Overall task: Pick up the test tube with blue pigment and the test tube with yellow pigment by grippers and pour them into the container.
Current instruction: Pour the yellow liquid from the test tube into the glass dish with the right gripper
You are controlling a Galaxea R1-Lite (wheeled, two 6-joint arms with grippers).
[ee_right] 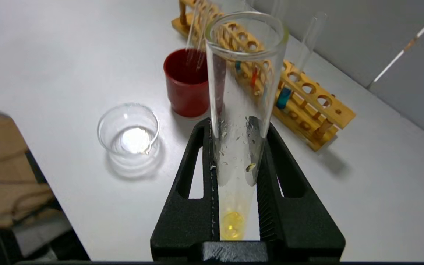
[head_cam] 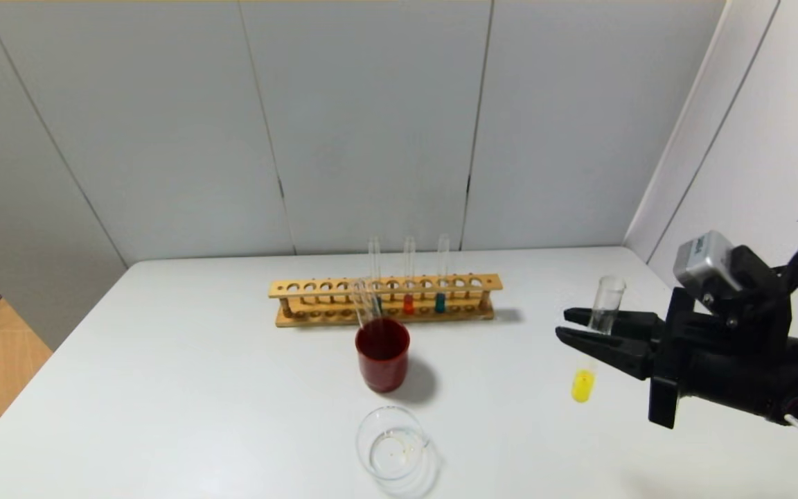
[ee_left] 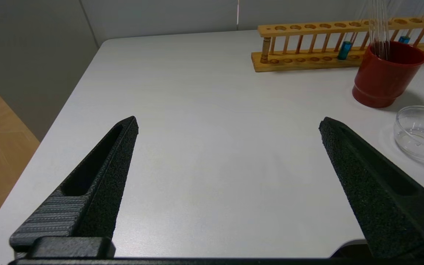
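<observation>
My right gripper (head_cam: 564,324) is shut on the test tube with yellow pigment (head_cam: 607,296) and holds it upright above the table, at the right. The yellow liquid sits at its round bottom below the fingers. In the right wrist view the tube (ee_right: 241,92) stands between the closed fingers (ee_right: 197,176). The test tube with blue pigment (head_cam: 440,301) stands in the wooden rack (head_cam: 316,290) at the back. The container (head_cam: 363,435), a clear glass dish, sits at the front middle, left of the held tube. My left gripper (ee_left: 229,123) is open and empty over bare table.
A dark red cup (head_cam: 383,357) with empty tubes stands between rack and dish. An orange-red tube (head_cam: 408,303) and a second teal-tinted tube (ee_left: 344,49) are in the rack. A wall closes the right side behind my right arm.
</observation>
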